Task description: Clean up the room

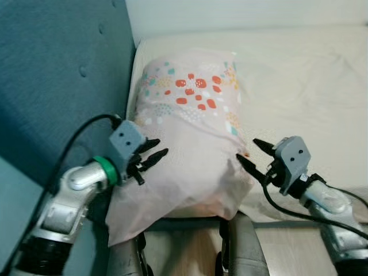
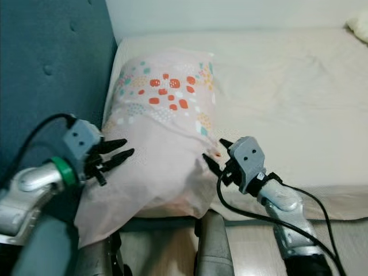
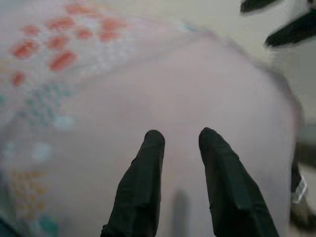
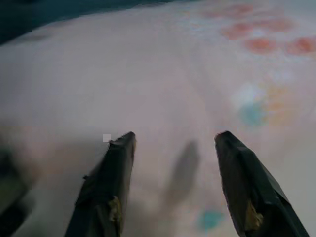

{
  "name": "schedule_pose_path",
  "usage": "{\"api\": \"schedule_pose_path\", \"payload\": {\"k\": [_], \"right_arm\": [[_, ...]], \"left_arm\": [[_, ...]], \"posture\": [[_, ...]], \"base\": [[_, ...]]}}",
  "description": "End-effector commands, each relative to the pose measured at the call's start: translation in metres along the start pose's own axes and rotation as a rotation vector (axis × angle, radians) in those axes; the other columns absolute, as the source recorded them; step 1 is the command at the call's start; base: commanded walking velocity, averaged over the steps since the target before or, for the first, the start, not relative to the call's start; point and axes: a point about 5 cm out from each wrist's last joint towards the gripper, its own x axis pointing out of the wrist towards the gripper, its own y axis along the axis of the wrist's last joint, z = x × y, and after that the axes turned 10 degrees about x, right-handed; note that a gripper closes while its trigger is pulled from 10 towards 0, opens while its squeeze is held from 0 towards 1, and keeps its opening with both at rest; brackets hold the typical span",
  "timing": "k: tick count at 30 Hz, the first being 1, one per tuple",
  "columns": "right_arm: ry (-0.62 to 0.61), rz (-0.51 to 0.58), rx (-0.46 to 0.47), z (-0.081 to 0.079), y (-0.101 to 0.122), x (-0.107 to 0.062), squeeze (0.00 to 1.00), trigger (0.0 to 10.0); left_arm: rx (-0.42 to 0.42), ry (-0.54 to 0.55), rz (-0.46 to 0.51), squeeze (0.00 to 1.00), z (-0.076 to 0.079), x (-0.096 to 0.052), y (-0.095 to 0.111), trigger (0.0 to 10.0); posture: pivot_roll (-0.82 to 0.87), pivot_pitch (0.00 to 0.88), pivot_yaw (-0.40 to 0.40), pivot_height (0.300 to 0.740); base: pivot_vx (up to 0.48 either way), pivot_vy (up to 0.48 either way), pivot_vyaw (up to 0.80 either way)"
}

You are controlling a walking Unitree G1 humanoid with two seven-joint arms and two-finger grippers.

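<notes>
Left eye view: pillow (image 1: 190, 138) lay at the bed's (image 1: 299, 80) head end, beside the teal headboard (image 1: 52, 75), its near corner overhanging the mattress edge. Long axis ran roughly 6 to 12 o'clock, away from the robot.
Left end effector (image 1: 150, 156): stood at the pillow's 9 o'clock flank, fingers narrowly parted, tips on or just off the fabric; holding nothing.
Right eye view: right end effector (image 2: 214, 154) stood at the pillow's 3 o'clock flank, fingers spread wider, empty.
Left wrist view: fingertips (image 3: 154, 140) pointed into pink fabric with a narrow gap between them; contact could not be confirmed.
Right wrist view: fingers (image 4: 121, 153) wide apart, pillowcase just ahead.
Assessment: pillow sat between both arms, about equally near each; a two-sided squeeze across the short axis appeared the likely next move.
</notes>
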Motion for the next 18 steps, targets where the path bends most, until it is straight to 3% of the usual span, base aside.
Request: {"api": "schedule_pose_path", "payload": {"k": [1,4,5,6,7,11,15,18], "right_arm": [[0.087,-0.052,0.017,-0.011,-0.005,-0.004,0.0,10.0],[0.19,-0.146,-0.004,-0.023,-0.012,-0.018,0.0,10.0],[0.24,-0.201,-0.014,-0.028,-0.015,-0.026,0.0,10.0],[0.24,-0.201,-0.014,-0.028,-0.015,-0.026,0.0,10.0],[0.282,-0.248,-0.01,-0.032,-0.016,-0.033,0.0,10.0],[0.331,-0.336,-0.03,-0.034,-0.023,-0.04,0.0,10.0],[0.299,-0.376,-0.062,-0.018,-0.033,-0.027,0.0,10.0],[0.303,-0.369,-0.052,-0.016,-0.033,-0.018,0.0,10.0]], "left_arm": [[-0.007,-0.085,-0.009,0.0,0.01,-0.004,-0.004,10.0],[0.011,-0.178,-0.037,0.0,0.021,-0.011,-0.007,10.0],[0.027,-0.259,-0.064,0.0,0.033,-0.013,-0.012,10.0],[0.027,-0.259,-0.064,0.0,0.033,-0.013,-0.012,10.0],[0.042,-0.337,-0.089,0.0,0.045,-0.016,-0.017,10.0],[0.1,-0.459,-0.141,0.0,0.063,-0.018,-0.029,10.0],[0.222,-0.457,-0.209,0.0,0.068,0.008,-0.044,10.0],[0.242,-0.448,-0.215,0.0,0.068,0.019,-0.047,10.0]], "posture": [[-0.04,0.04,0.07,0.57],[-0.04,0.046,0.072,0.57],[-0.05,0.051,0.074,0.57],[-0.05,0.051,0.074,0.57],[-0.06,0.051,0.074,0.57],[-0.06,0.057,0.075,0.57],[-0.05,0.064,0.077,0.57],[-0.05,0.069,0.081,0.57]], "base": [[0.0,0.0,0.0],[0.0,0.0,0.0],[0.0,0.0,0.0],[0.0,0.0,0.0],[0.0,0.0,0.0],[0.0,0.0,0.0],[0.0,0.0,0.0],[0.0,0.0,0.0]]}}
